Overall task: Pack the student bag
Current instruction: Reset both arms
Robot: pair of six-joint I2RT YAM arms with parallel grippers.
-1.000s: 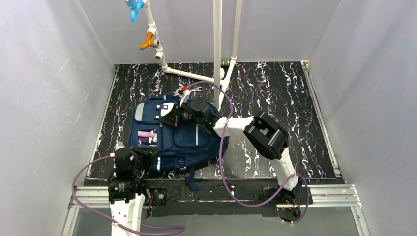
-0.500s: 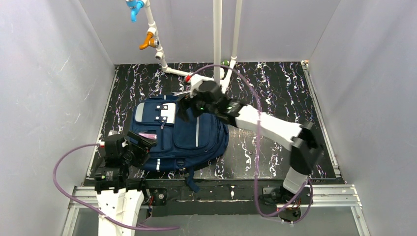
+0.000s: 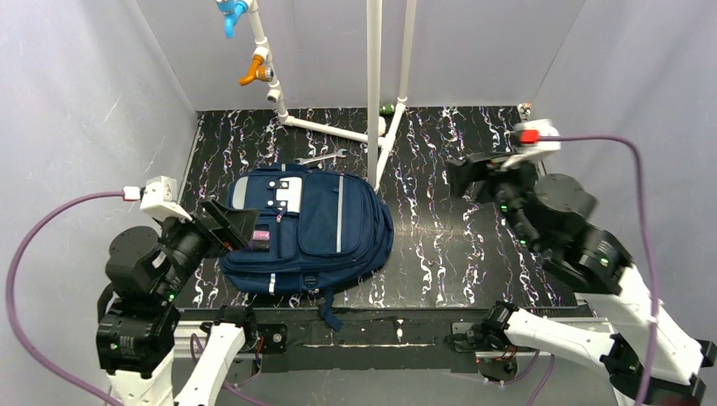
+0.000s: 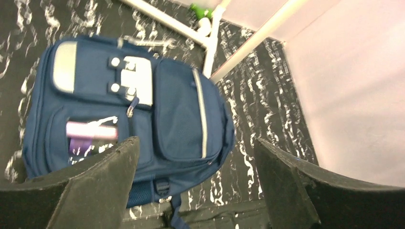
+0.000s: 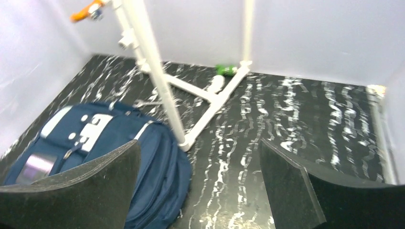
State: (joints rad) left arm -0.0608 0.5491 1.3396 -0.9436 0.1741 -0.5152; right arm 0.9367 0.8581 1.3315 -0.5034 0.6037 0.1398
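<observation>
There is one bag point(image 3: 313, 233) on the worktop point(image 3: 473, 245), one wrench point(image 3: 324, 157), one small green thing point(image 5: 225, 69) and one pink item point(image 4: 90, 130) in a bag pocket. One white pipe frame point(image 3: 373, 85) carries two valves: one orange valve point(image 3: 251, 70) and one blue valve point(image 3: 230, 13). Two tools show, the left tool point(image 3: 245, 228) and the right tool point(image 3: 457, 178).

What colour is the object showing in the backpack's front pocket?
The object is pale pink; clearest in left wrist view.

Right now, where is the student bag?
In the top view the student bag lies flat left of centre, just in front of the white pipe frame, the left gripper beside its left edge.
</observation>
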